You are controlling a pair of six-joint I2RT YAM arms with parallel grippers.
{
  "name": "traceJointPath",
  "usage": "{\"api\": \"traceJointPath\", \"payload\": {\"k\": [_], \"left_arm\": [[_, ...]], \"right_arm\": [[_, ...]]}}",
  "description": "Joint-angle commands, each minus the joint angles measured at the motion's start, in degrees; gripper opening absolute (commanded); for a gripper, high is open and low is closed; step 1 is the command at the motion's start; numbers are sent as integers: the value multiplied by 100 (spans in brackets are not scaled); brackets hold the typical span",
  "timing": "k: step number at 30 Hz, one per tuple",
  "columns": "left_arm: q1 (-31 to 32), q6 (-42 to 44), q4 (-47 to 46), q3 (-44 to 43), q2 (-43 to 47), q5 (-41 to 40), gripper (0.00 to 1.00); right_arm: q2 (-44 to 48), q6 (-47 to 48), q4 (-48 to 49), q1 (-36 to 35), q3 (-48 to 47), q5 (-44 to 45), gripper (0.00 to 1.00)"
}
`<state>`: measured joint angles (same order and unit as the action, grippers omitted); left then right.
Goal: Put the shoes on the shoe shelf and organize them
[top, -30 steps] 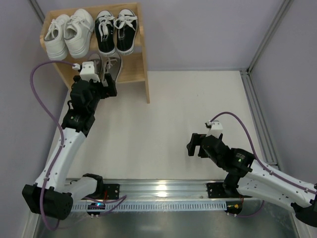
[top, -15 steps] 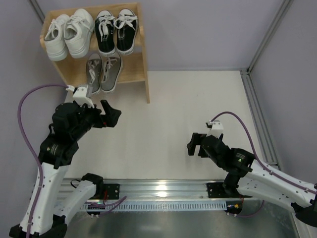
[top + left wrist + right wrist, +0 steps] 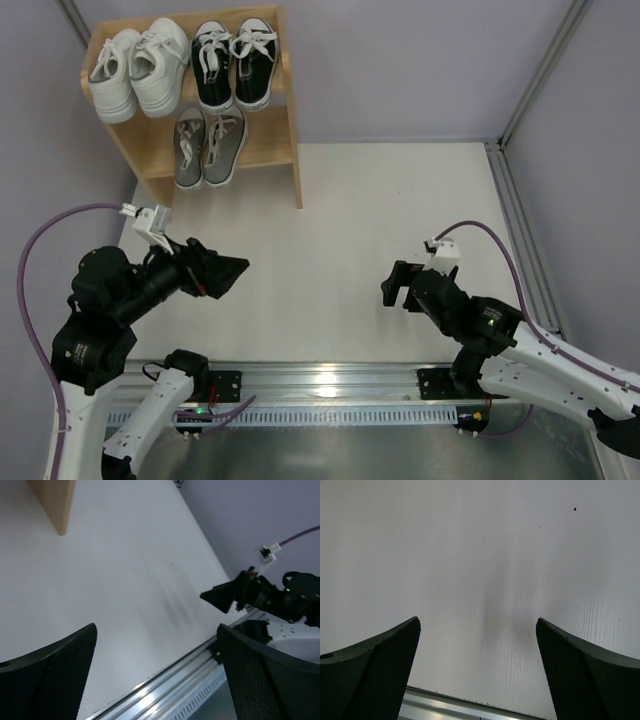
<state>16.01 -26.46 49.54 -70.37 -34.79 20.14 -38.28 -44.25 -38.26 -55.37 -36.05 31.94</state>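
Left gripper (image 3: 156, 630) and right gripper (image 3: 477, 621) gape wide, empty; the grey sneakers (image 3: 208, 148) look light and soft, best pinched at the heel collar.

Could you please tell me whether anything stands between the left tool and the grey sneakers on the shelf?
Nothing visible does. Only tabletop lies between the left tool, which is open and empty, and the grey sneakers on the lower tier of the shoe shelf.
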Motion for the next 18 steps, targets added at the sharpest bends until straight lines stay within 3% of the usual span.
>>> {"api": "traceJointPath", "payload": {"k": [1, 4, 6, 10, 13, 14, 18], "left_arm": [[7, -892, -731, 356, 357, 1690, 100], [16, -1893, -2296, 918, 638, 2842, 100], [7, -1925, -2816, 1034, 753, 2969, 100], [7, -1189, -1986, 824, 728, 2602, 100], [7, -327, -431, 262, 359, 1638, 100], [7, -73, -158, 139, 306, 685, 100], [7, 246, 652, -196, 569, -1273, 100]], "right_arm": [[-74, -163, -120, -17, -463, 373, 97], [-144, -154, -261, -17, -691, 505, 97], [-144, -137, -348, -8, -789, 593, 97], [-101, -49, -401, -17, -1000, 743, 97], [-118, 13, -445, -17, -1105, 813, 97], [-135, 30, -489, -9, -1140, 848, 97], [-153, 30, -647, -9, -1229, 919, 97]]}}
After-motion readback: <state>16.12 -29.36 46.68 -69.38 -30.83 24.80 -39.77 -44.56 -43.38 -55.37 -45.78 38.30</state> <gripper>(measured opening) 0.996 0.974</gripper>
